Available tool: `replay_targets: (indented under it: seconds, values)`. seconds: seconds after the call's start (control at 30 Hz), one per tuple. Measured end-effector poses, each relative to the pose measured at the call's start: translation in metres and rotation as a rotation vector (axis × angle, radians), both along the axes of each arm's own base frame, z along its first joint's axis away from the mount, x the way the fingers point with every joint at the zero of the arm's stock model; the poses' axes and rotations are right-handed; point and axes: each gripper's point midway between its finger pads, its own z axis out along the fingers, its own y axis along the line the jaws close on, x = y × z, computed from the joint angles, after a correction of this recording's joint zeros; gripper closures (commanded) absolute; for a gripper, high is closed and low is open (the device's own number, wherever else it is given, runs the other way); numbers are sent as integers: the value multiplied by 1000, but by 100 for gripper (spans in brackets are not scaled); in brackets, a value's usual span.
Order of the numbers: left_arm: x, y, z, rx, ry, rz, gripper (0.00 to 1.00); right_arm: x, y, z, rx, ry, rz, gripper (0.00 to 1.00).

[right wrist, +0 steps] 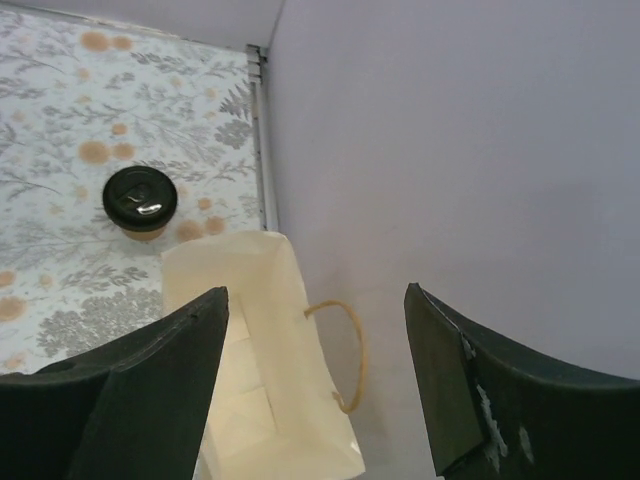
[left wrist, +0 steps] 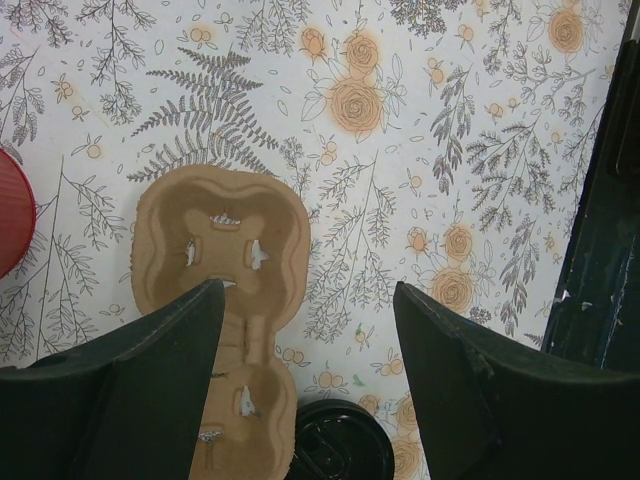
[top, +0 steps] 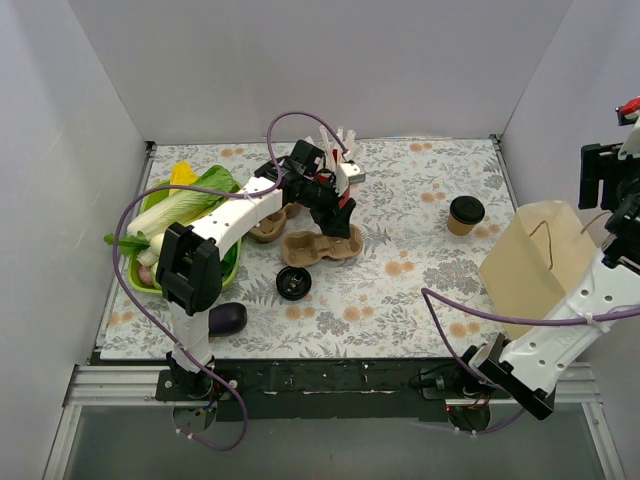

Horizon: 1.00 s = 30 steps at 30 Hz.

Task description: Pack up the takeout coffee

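The takeout coffee (top: pixel 465 213), a tan paper cup w/ a black lid fitted, is seen upright on the floral table cover (top: pixel 400 290) at approx. 2 o'clock from the table's centre, well apart from both arms. The paper bag (top: pixel 530 265) is stood open-mouthed at the table's 3 o'clock edge, by the R wall. The coffee is placed near it at 10 o'clock, not touching. The R gripper (right wrist: pixel 315 292) is held above the bag, fingers spread wide w/ nothing between them. The L gripper (left wrist: pixel 307 290) is poised over the moulded-pulp cup carrier (left wrist: pixel 220 260) near the table's centre, fingers likewise parted and empty. In the top view a loose black lid (top: pixel 293 284) is laid just beside the carrier at 7 o'clock. In the L wrist view a red cup (left wrist: pixel 10 210) is cut off by the frame at 9 o'clock of the carrier. A green tray (top: pixel 228 268) of veg is set at the table's 9 o'clock side.
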Motion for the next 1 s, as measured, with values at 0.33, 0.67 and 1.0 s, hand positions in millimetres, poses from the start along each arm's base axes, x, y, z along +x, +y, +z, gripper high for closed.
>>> replay_targets:
  seconds: [0.33,0.67,1.0]
  values:
    - [0,0,0,-1,3,0,32,-19,-45,-134,25,457,-92,21]
    - [-2,-1,1,-9,15,0,31,-46,-53,-174,11,645,-122,26]
    - [-4,-3,3,-20,36,8,31,-66,-76,-186,2,714,-198,43]
